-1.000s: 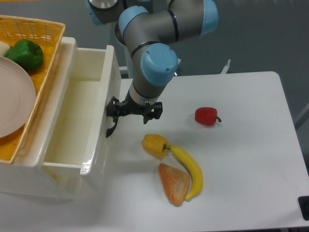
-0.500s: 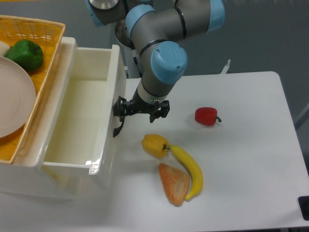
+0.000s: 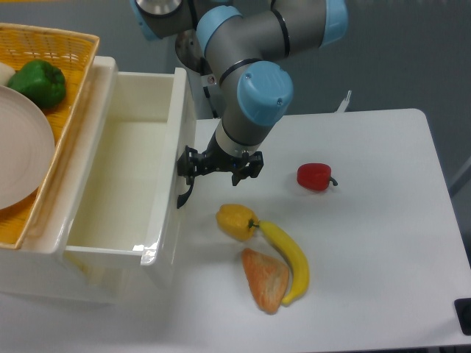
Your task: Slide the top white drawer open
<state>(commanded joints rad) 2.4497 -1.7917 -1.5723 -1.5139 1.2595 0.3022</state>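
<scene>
Left of centre, the top white drawer (image 3: 125, 176) stands pulled well out, its pale inside showing. The gripper (image 3: 193, 176) sits tight against the drawer front at the black handle (image 3: 184, 193); whether the jaws are clamped on it, I cannot tell. On the white tabletop (image 3: 375, 220): a yellow pepper (image 3: 235, 221) touching a banana (image 3: 288, 259), a red pepper (image 3: 315, 176) off right.

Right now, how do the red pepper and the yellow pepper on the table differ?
The red pepper lies alone on bare table, clear of everything; the yellow pepper touches the banana. The red one looks a little smaller and sits farther from the open top white drawer; the yellow one lies just below the end effector at the drawer's handle. Both are glossy and rest on the white table.
</scene>
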